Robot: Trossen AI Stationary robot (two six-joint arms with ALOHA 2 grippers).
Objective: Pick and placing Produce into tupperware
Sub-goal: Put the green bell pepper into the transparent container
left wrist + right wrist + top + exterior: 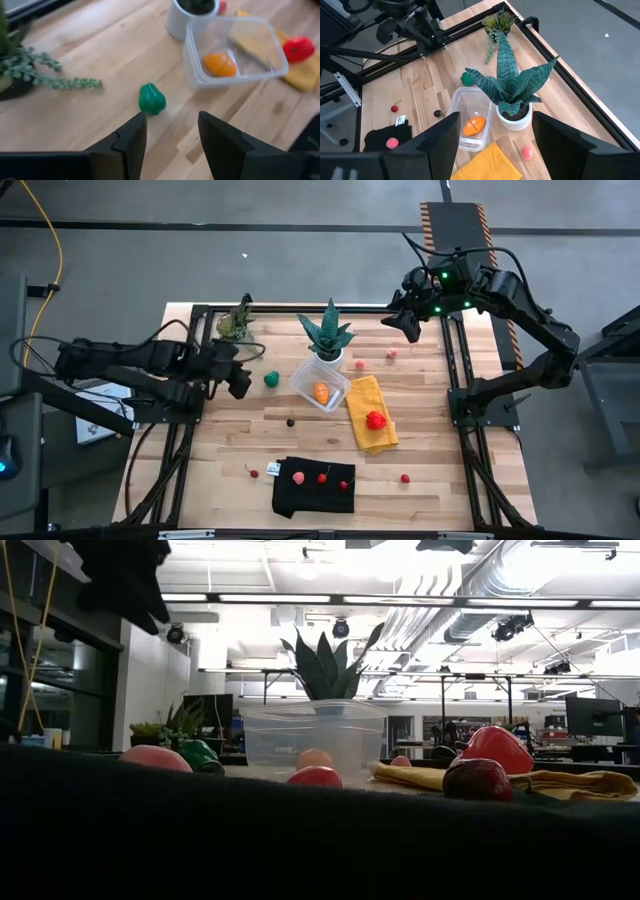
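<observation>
Left wrist view: left gripper jaws apart, empty; glossy green pepper near clear rounded tupperware.

No readable text, brand, number or sign shows in any view. A small white tag on the black cloth at the near side of the desk carries dark marks, but they are too small to read.
</observation>
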